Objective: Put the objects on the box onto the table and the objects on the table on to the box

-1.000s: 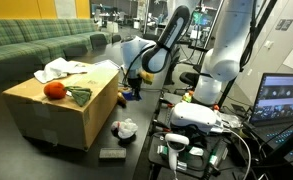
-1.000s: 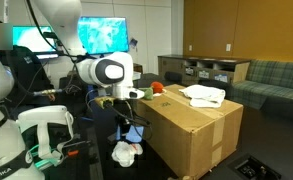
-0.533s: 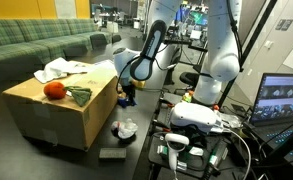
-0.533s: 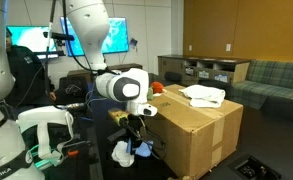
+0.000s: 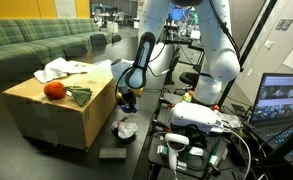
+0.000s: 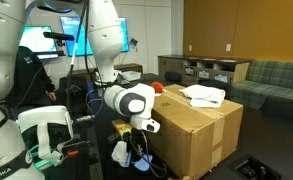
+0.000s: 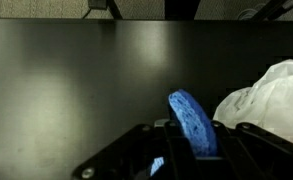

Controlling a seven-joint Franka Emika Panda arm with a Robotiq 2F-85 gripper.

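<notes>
The gripper (image 7: 191, 152) hangs low over the table (image 7: 76, 80), just beside the near side wall of the box (image 5: 56, 120), with the arm folded down from above so that the fingers point at the black surface. The jaws stand narrow, closed on the flat blue block (image 7: 192, 122); in the wrist view the block sits edge-on between the two fingers and projects beyond their tips toward the table. This edge-on hold suits a thin flat part: the pads press on its broad faces and the lower edge is free to meet the surface. Whether the block touches the table cannot be told. A crumpled white plastic bag lies on the table to the right of the block in the wrist view, near it but apart; in an exterior view the same bag (image 5: 124, 128) lies below the gripper at the foot of the box. A flat black bar (image 5: 111, 153) lies nearer on the table. On top of the box rest the red ball (image 5: 54, 90), the dark green cloth (image 5: 79, 96) and, at the far side, a white cloth (image 5: 66, 69). Judged from this layout, the exchange is partly done and several items await transfer.
</notes>
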